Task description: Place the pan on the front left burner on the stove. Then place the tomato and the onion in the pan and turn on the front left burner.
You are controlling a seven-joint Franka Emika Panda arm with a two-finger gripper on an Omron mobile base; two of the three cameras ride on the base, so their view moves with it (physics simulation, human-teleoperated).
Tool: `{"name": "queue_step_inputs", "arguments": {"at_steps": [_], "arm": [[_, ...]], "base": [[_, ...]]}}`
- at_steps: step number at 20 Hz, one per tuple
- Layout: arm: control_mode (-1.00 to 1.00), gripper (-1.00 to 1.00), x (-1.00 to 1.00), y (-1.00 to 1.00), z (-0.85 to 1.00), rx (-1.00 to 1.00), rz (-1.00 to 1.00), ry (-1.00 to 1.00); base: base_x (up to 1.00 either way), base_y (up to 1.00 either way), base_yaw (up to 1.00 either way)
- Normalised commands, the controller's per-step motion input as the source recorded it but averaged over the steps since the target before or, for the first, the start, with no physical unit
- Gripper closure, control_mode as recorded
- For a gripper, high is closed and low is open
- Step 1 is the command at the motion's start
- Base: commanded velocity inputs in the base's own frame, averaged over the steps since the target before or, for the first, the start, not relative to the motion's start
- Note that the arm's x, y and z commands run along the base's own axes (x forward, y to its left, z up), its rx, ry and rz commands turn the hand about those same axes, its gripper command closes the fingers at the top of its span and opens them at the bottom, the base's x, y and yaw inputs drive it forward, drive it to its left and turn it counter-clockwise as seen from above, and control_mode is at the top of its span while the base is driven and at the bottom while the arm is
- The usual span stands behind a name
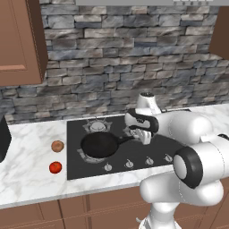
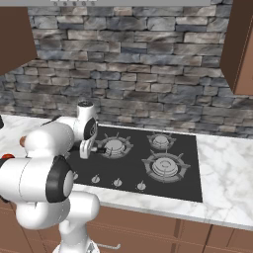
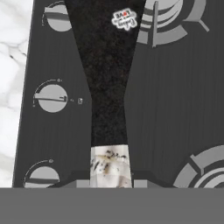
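The black pan [image 1: 99,145] lies over the front left burner [image 1: 82,155] of the stove [image 1: 76,171], its handle pointing right. My gripper [image 1: 144,135] is shut on the end of that handle. In the hand view the handle [image 3: 107,87] runs up from between my fingers, and its pale mottled part sits in the gripper [image 3: 111,181]. On the marble counter left of the stove lie the tan onion [image 1: 57,146] and, nearer the front edge, the red tomato [image 1: 55,167]. From the right base view the gripper [image 2: 85,148] hangs at the cooktop's left side, and my arm hides the pan.
Silver knobs [image 1: 129,164] line the stove's front edge, close below the handle. Other burners stand behind [image 1: 98,126] and to the right [image 2: 165,166]. A stone wall backs the counter. A wooden cabinet [image 1: 20,40] hangs at upper left, and a dark appliance [image 1: 3,138] stands at far left.
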Motion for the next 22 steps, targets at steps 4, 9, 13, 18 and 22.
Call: {"name": "queue_step_inputs", "arguments": {"at_steps": [4, 9, 13, 18, 22], "arm": [[-1.0, 1.0, 0.01, 0.0, -0.14, 0.0, 0.0, 0.0], [-1.0, 1.0, 0.13, 0.0, -0.13, 0.0, 0.0, 0.0], [-1.0, 1.0, 0.22, 0.0, -0.07, 0.0, 0.0, 0.0], [-1.0, 1.0, 0.16, 0.0, -0.07, 0.0, 0.0, 0.0], [-1.0, 1.0, 0.02, 0.0, -0.14, 0.0, 0.0, 0.0]], "base": [[0.0, 0.0, 0.0], [0.0, 0.0, 0.0], [0.0, 0.0, 0.0], [0.0, 0.0, 0.0], [0.0, 0.0, 0.0]]}}
